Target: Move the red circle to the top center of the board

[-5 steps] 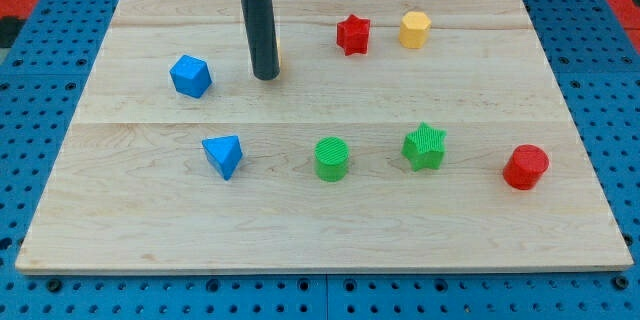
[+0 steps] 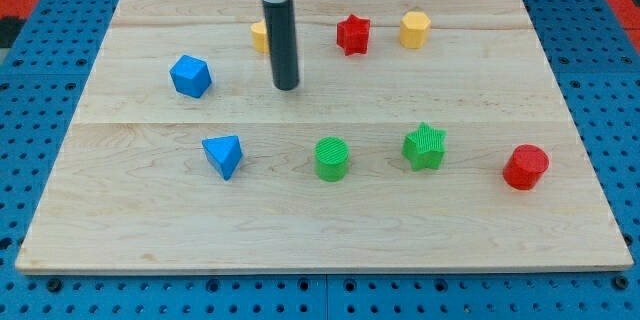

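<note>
The red circle [image 2: 526,167] sits on the wooden board [image 2: 150,230] near its right edge, in the lower half. My tip [image 2: 286,87] rests on the board left of centre, far to the left of the red circle and above the green circle [image 2: 331,158]. A yellow block [image 2: 259,36] shows just up and left of the rod, partly hidden by it.
A red star [image 2: 352,34] and a yellow hexagon [image 2: 415,30] stand near the top centre-right. A blue cube [image 2: 190,76] is at the left, a blue triangular block [image 2: 223,155] below it. A green star [image 2: 425,146] lies between the green circle and the red circle.
My tip has moved a little to the right and slightly down. The yellow block behind the rod has come into view on its left. The blocks have not moved.
</note>
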